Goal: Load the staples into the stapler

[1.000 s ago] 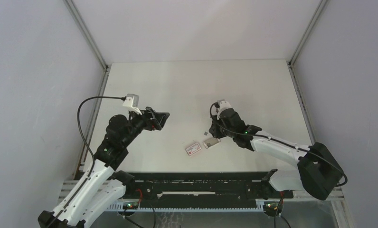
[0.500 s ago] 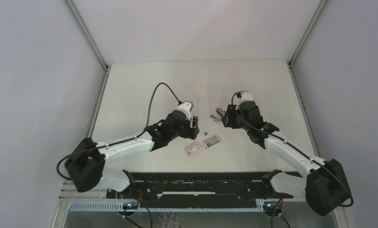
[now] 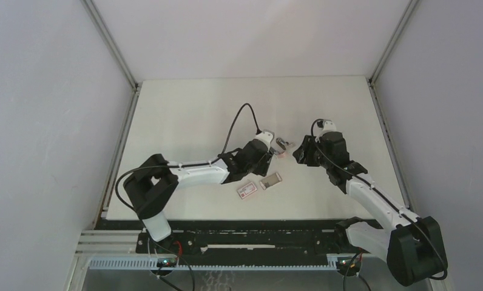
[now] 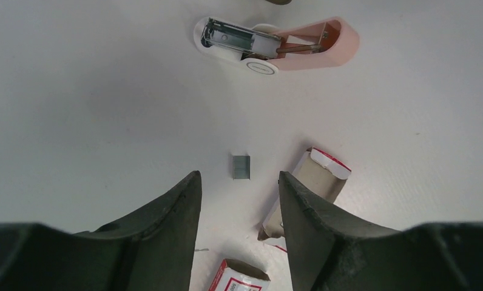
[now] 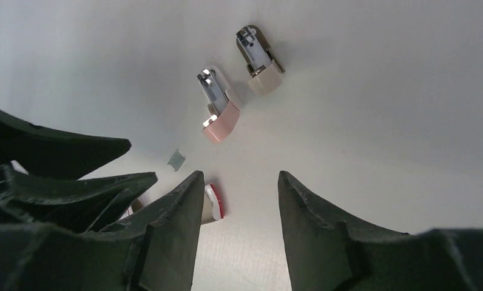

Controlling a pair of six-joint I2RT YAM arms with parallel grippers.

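Note:
The pink-and-white stapler [image 3: 281, 146] lies open on the table, its metal channel showing in the left wrist view [image 4: 275, 42] and the right wrist view [image 5: 218, 115]. A short silvery-grey staple strip [image 4: 241, 167] lies loose on the table, also seen in the right wrist view [image 5: 176, 159]. My left gripper [image 4: 239, 177] is open and empty, hovering just over that strip. The staple tray [image 3: 270, 180] lies beside the strip, under the right finger in the left wrist view [image 4: 315, 182]. My right gripper [image 5: 240, 176] is open and empty, right of the stapler.
The white box with the red label [image 3: 246, 190] lies in front of the tray, also at the bottom of the left wrist view [image 4: 236, 279]. A second beige piece with a metal channel [image 5: 260, 60] lies just beyond the pink one. Both grippers sit close together [image 3: 298, 153].
My left arm has swung from the far left to the table's middle, over the strip. My right gripper has moved back and to the right, away from the tray.

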